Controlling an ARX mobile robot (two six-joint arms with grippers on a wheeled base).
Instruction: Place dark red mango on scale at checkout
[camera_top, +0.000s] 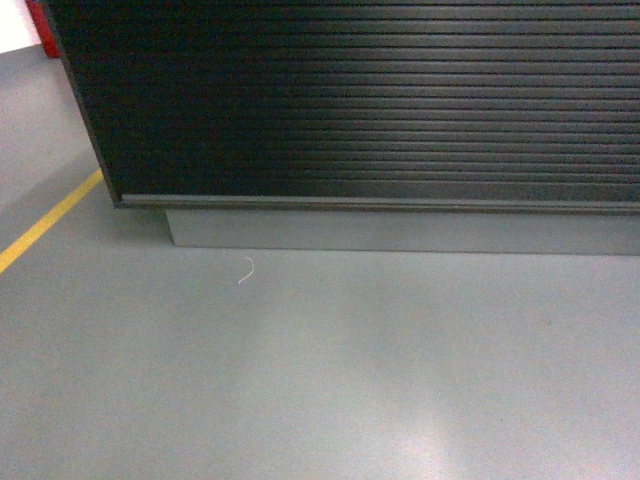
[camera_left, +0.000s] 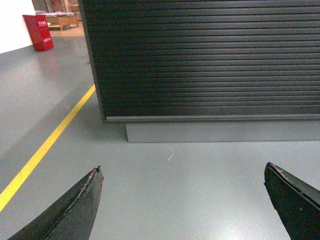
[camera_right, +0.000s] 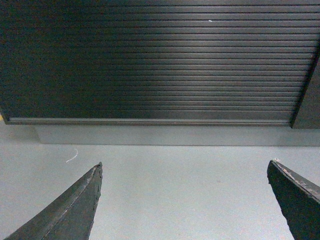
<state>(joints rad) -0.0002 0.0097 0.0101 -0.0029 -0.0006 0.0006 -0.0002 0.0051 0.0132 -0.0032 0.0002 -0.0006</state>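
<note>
The checkout (camera_top: 380, 100) fills the upper part of every view as a ribbed black front on a grey plinth (camera_top: 400, 232); its top is out of view. The dark red mango and the scale are out of view. My left gripper (camera_left: 182, 170) is open, its two black fingers wide apart over bare grey floor, nothing between them. Just as wide open and empty, my right gripper (camera_right: 185, 167) points at the checkout front (camera_right: 150, 65) from low above the floor. Neither gripper shows in the head view.
A yellow floor line (camera_left: 50, 142) runs along the left past the counter's corner (camera_left: 97, 75). A red crate (camera_left: 38, 32) stands far back left. A small white scrap (camera_top: 246, 271) lies on the grey floor before the plinth.
</note>
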